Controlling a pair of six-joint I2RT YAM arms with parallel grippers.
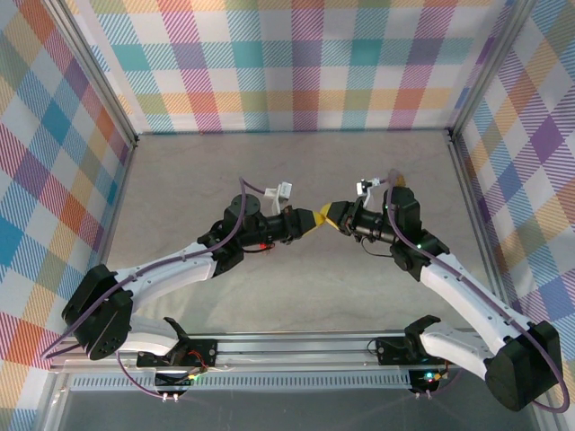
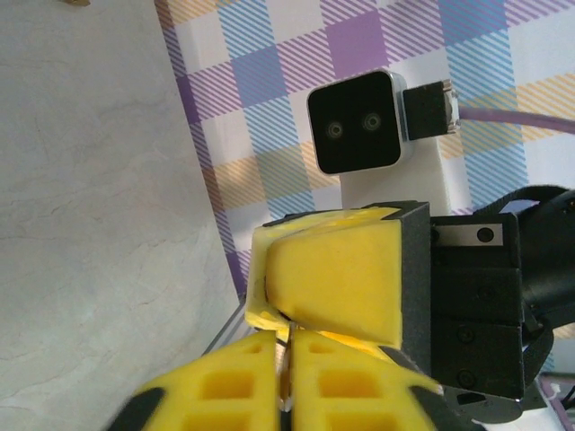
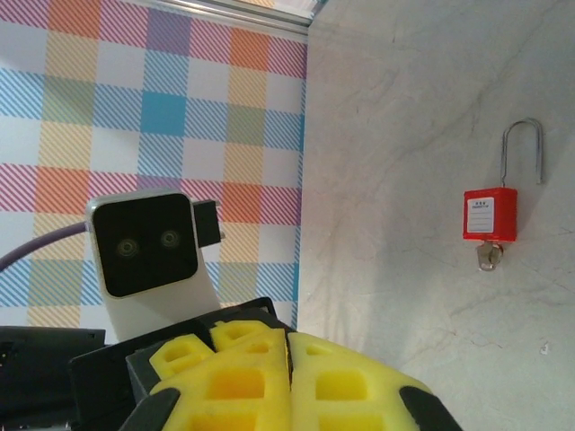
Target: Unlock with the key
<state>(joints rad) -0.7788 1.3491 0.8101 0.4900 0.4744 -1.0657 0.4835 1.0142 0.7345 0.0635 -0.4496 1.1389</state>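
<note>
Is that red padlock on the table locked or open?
Open, it seems: the padlock has one leg of its metal loop ending free beside the red body; a key sits in its keyhole.

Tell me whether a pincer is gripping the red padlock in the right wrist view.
No, the red plastic padlock with a silver shackle lies alone on the pale marbled table, apart from the right pincer.

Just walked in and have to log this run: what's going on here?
The job is unlocking a red padlock, but nothing grips it. It lies on the table with the key in its bottom. The left end effector and right end effector are both shut, tip to tip over mid-table, away from the lock.
</note>
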